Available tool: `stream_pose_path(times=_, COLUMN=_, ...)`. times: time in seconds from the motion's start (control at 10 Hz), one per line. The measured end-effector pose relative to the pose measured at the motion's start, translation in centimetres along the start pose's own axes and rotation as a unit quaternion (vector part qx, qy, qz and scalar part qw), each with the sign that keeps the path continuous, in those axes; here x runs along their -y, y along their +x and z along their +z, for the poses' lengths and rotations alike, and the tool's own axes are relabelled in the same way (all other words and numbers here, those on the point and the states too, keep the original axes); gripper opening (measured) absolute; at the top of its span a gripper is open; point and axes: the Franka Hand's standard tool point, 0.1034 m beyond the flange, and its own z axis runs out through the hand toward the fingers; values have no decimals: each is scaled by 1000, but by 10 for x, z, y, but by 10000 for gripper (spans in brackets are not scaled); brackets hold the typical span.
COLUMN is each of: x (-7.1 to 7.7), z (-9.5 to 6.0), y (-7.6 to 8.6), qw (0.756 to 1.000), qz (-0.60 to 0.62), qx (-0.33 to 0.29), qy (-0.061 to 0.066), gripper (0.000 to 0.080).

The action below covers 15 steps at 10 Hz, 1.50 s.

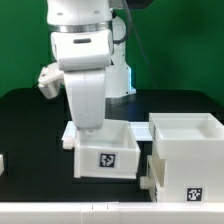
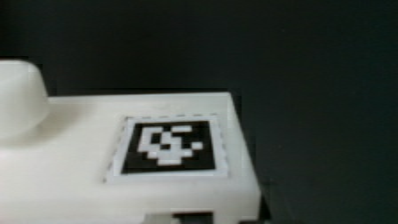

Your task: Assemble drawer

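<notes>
At frame centre the gripper (image 1: 88, 128), grip state unclear, meets a tray (image 1: 108, 150) not yet inside the shell (image 1: 188, 150) at right.

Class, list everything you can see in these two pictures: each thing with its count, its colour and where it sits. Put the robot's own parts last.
Tray: one, white with a black-and-white tag on its front, middle of the table, under the arm; the wrist view shows its tagged face close up.
Shell: one, white, boxy, open-topped, tagged low on its front, at the exterior view's right, close beside the tray.
Table: one, black, beneath everything.
White strip: one, along the near edge.
Back wall: green.
Robot arm: one, white, reaching down to the tray's far corner; gripper fingers hidden.
</notes>
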Motion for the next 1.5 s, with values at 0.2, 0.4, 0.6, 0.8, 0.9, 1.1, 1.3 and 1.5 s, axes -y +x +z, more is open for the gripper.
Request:
stream_pose_path(times=0.2, x=4, z=5, y=20, qw=1000, qz=6, qx=3, qy=10, gripper=38)
stream_pose_path(times=0.4, x=4, z=5, y=15, qw=1000, qz=10, qx=3, qy=10, gripper=38)
stream_pose_path(times=0.6, x=4, z=6, y=16, qw=1000, qz=10, qx=3, qy=11, gripper=38)
stream_pose_path(times=0.8, x=6, z=10, y=19, qw=1000, qz=20, qx=-8, qy=14, gripper=38)
stream_pose_path(times=0.9, x=6, z=11, y=20, qw=1000, qz=20, qx=-9, qy=15, gripper=38)
stream_pose_path(times=1.1, x=4, z=9, y=22, qw=1000, qz=20, qx=-10, qy=13, gripper=38)
stream_pose_path(times=1.3, x=4, z=10, y=21, qw=1000, qz=22, qx=-11, qy=14, gripper=38)
stream_pose_path(times=1.5, x=-1, z=12, y=16, qw=999, qz=18, qx=-10, qy=-34, gripper=38)
